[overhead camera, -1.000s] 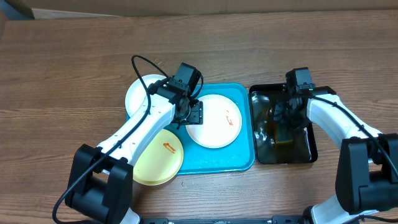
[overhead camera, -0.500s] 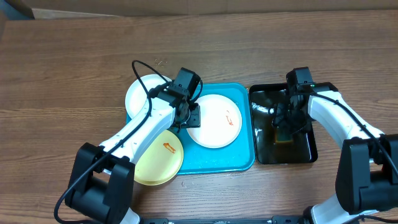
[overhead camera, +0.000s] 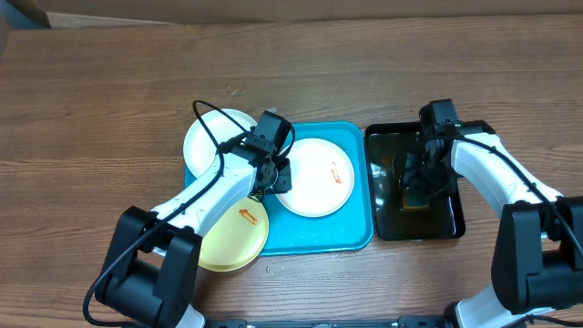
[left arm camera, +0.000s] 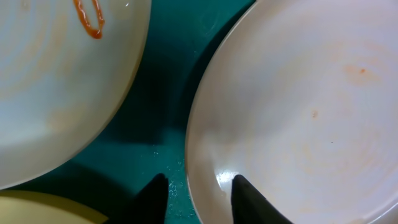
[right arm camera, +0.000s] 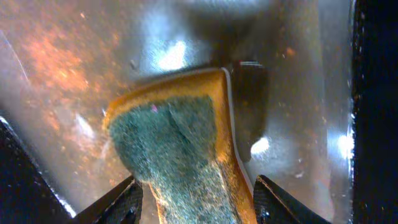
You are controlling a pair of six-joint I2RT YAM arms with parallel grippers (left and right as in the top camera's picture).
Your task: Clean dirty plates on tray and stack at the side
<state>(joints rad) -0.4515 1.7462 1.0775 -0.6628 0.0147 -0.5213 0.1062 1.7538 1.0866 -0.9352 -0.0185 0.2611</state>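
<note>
White plate (left arm camera: pixel 298 112) rim between left gripper (left arm camera: pixel 199 185) jaws

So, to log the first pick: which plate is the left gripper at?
The white plate centred on the blue tray: the left gripper straddles its rim. The other white plate and the yellow plate lie left of it.

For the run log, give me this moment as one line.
left gripper: open, astride white plate rim on turquoise tray | right gripper: around sponge in black tray, grip unclear | white plate: orange smear
</note>
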